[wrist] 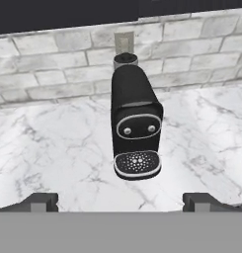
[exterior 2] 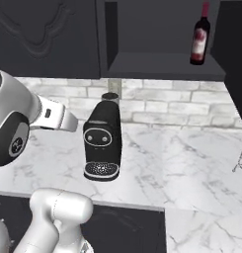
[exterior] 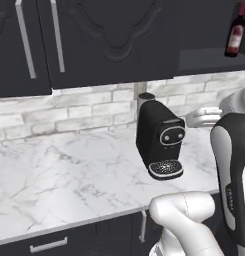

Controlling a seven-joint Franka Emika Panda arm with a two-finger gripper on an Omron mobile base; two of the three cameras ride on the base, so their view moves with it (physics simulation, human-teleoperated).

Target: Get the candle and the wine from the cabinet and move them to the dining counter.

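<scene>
The wine (exterior 2: 199,35) is standing upright on the shelf of the open cabinet (exterior 2: 162,64), up above and off to the right of the black coffee machine (exterior 2: 102,143), which I am using as my marker here. That coffee machine is sitting on the marble table (exterior: 59,175) against the pale brick wall (exterior: 69,110), its round drip tray facing out toward the robot. Above and to the left of the coffee machine, the cabinet's carved black doors (exterior: 109,35) are staying shut, with two long silver bar handles (exterior: 57,35) hanging down side by side. The white arm (exterior 2: 48,116) is reaching in from the left of the coffee machine at about the height of its top, well below the bottle. In the hand view the fingers (wrist: 41,201) are showing as two small dark tips spread as wide as they go, one at each side of the bottom edge, gripping nothing, with the coffee machine straight ahead between them and some bare marble in front of it.
</scene>
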